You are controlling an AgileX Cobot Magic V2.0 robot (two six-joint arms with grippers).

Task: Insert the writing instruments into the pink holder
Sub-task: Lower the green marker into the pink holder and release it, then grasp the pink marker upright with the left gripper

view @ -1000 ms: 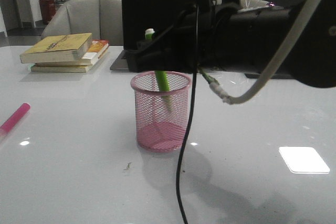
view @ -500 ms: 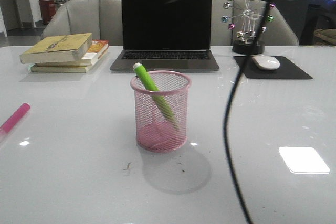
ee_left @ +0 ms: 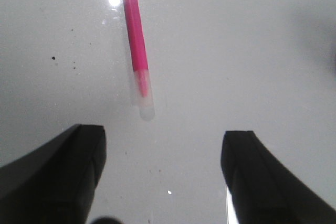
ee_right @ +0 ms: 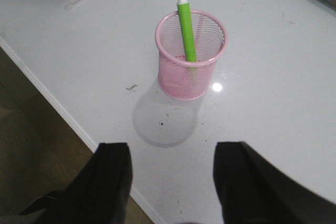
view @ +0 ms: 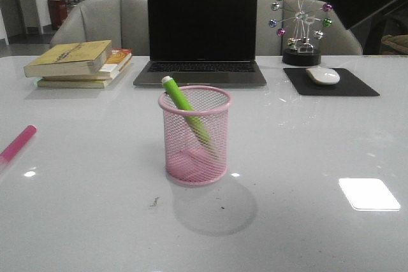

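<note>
The green marker [view: 186,111] leans inside the pink holder [view: 195,136], propped on its rim. The pink marker [ee_left: 136,40] lies flat, well left of the holder. Both the left gripper [ee_left: 163,174], hovering over the pink marker probably to grasp it, and the right gripper [ee_right: 172,182] have fingers apart and empty.

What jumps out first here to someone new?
The pink holder at the centre of the white table, with the green marker leaning in it, white end above the rim. Next, the pink marker lying flat near the table's left edge, right under the open left gripper. A dark laptop sits behind the holder.
</note>
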